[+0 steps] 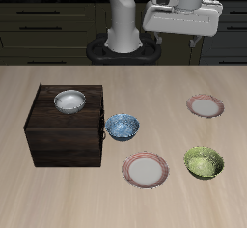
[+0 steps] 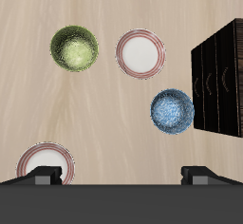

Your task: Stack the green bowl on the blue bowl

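The green bowl (image 1: pixel 204 161) is a small yellow-green speckled bowl standing near the table's front edge; it also shows in the wrist view (image 2: pixel 74 47). The blue bowl (image 1: pixel 122 127) has a blue-and-white mottled pattern and stands beside the dark wooden box; it also shows in the wrist view (image 2: pixel 172 111). A pink-rimmed plate lies between the two bowls. My gripper (image 1: pixel 177 34) hangs high above the back of the table, far from both bowls. In the wrist view the gripper (image 2: pixel 121 176) is open and empty, its fingertips (image 2: pixel 43 174) wide apart.
A dark wooden box (image 1: pixel 68 126) stands next to the blue bowl, with a white-grey bowl (image 1: pixel 69 100) on top. One pink-rimmed plate (image 1: pixel 146 170) lies near the front edge, another (image 1: pixel 205 105) farther back. Both plates show in the wrist view (image 2: pixel 140 53) (image 2: pixel 45 161).
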Motion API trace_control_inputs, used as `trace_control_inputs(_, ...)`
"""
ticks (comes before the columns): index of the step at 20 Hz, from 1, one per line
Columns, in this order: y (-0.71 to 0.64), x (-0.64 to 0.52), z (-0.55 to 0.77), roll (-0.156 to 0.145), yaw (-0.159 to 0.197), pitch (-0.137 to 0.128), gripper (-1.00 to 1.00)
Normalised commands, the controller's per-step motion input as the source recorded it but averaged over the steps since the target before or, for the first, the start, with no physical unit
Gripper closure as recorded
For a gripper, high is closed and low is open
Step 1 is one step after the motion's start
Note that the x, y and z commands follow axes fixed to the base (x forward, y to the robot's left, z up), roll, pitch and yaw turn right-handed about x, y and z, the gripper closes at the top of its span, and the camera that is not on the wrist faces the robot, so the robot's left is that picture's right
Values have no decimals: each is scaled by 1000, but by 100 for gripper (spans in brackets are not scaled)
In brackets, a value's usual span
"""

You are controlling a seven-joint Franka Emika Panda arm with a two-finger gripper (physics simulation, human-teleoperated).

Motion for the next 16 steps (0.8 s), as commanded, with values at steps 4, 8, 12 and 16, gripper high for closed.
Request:
trace_control_inputs(4, 317, 215, -5, -9, 4, 3, -100)
trace_control_inputs(8, 324, 194, -4, 24, 29, -17, -100)
trace_control_inputs(12, 220, 246, 20, -3, 21, -14, -100)
trace_control_inputs(16, 88, 234, 88, -29, -28, -21, -100)
